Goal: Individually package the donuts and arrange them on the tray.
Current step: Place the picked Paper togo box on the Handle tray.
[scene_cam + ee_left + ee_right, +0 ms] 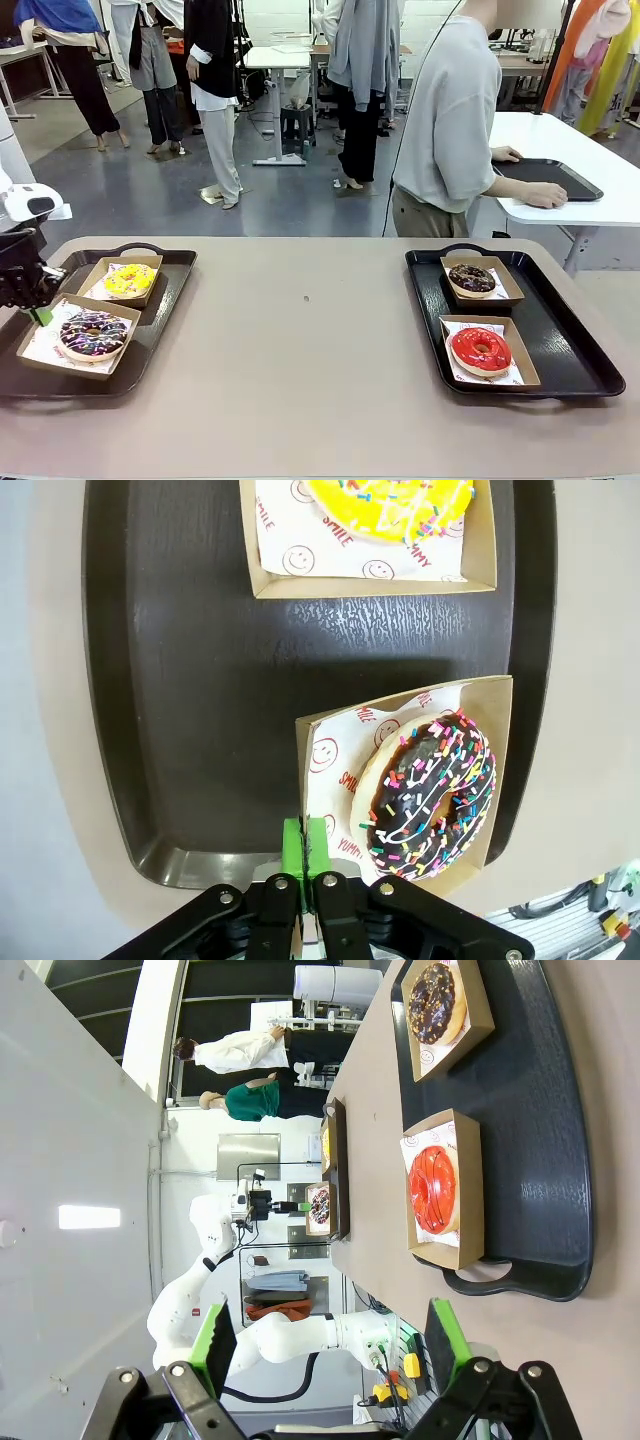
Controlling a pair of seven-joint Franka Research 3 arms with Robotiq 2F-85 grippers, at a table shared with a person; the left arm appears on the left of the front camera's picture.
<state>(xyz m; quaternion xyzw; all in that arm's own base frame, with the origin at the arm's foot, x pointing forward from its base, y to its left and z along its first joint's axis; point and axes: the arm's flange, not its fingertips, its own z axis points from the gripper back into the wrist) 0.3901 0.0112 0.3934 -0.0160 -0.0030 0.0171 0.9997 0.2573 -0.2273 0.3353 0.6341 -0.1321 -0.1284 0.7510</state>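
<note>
Nearest the front camera lay the bare tan table [300,380], carrying 2 dark trays; the left tray [160,300] serves as the landmark for what follows; on it, at its near end, the sprinkled chocolate donut [93,334] sat in a shallow brown cardboard box [40,362] lined with printed white paper; toward the far end of the same tray, apart from that box, the yellow donut [130,279] sat in a second box [95,275]; the left end effector [38,312] hung at the outer near side of this tray, its green pads clenched together on the rim of the sprinkled donut's box, which the left wrist view showed between the fingertips [307,845]; whether the paper liner was caught in the pinch as well I cannot tell.

Well across the table from the left tray lay the right tray [580,350]; on it 2 more boxes stood apart from each other; the red donut [480,349] rested in the nearer one and the dark chocolate donut [472,278] in the farther one.

Beyond the right tray's handle end, the right end effector [330,1345] hovered released, its fingers spread wide and grasping nothing; 1 person [450,130] stood past the far edge of the table, with a hand [543,195] on another tray at a separate white table.
</note>
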